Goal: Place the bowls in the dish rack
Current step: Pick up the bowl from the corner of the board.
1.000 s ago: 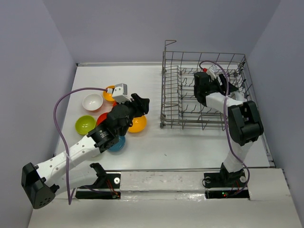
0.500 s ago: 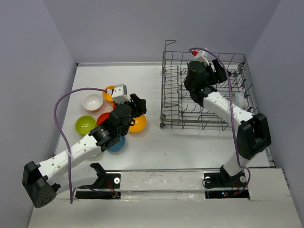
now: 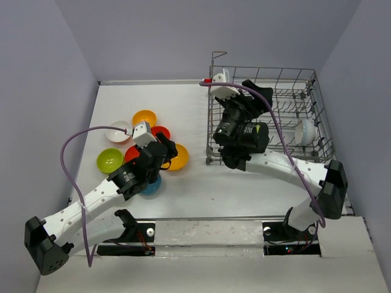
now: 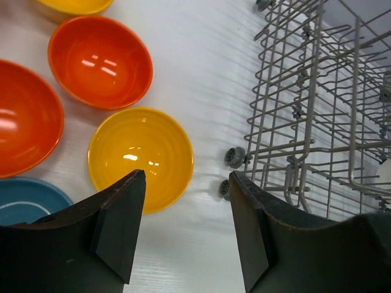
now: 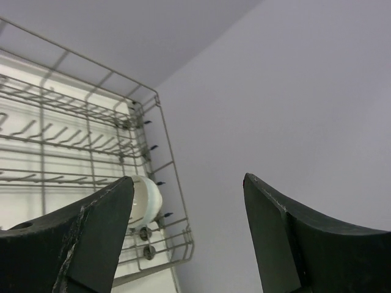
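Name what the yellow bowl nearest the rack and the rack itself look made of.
Yellow bowl: glossy glazed ceramic or hard plastic, unclear which; sharp highlights inside. Dish rack: grey metal wire, dull finish, possibly coated; thin rods forming a grid.

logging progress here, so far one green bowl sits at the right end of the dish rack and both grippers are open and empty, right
Not quite. The bowl in the dish rack is white, not green, as the top external view shows. The rest holds: it sits at the rack's right end, and the left gripper and right gripper are open and empty.
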`<action>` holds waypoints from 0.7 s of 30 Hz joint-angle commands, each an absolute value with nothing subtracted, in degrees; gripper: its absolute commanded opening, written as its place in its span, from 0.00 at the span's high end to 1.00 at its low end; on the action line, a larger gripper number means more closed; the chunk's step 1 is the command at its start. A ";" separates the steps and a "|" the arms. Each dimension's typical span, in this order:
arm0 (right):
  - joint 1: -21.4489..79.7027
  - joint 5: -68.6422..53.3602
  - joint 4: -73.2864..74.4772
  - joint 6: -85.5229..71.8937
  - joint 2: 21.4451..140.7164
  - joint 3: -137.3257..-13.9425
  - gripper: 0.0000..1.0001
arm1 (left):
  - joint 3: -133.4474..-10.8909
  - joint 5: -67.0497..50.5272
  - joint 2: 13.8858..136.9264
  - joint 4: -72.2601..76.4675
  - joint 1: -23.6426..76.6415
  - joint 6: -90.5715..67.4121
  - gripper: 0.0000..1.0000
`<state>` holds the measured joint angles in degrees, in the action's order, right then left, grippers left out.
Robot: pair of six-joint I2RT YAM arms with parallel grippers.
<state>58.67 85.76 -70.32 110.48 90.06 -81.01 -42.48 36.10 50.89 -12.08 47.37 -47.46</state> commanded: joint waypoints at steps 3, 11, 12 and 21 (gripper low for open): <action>69.59 102.39 -103.97 109.88 82.62 -86.30 0.22 | -40.52 40.86 48.95 -23.54 46.93 -60.37 0.34; 82.25 101.69 -103.98 103.20 79.90 -89.47 0.21 | -49.74 49.38 54.31 -36.56 44.83 -62.76 0.32; 85.14 100.47 -104.06 101.44 79.28 -89.91 0.21 | -51.31 49.74 54.66 -37.00 44.39 -61.97 0.32; 95.34 93.17 -103.98 95.10 76.55 -92.63 0.20 | -56.07 47.73 55.99 -33.76 32.88 -49.85 0.31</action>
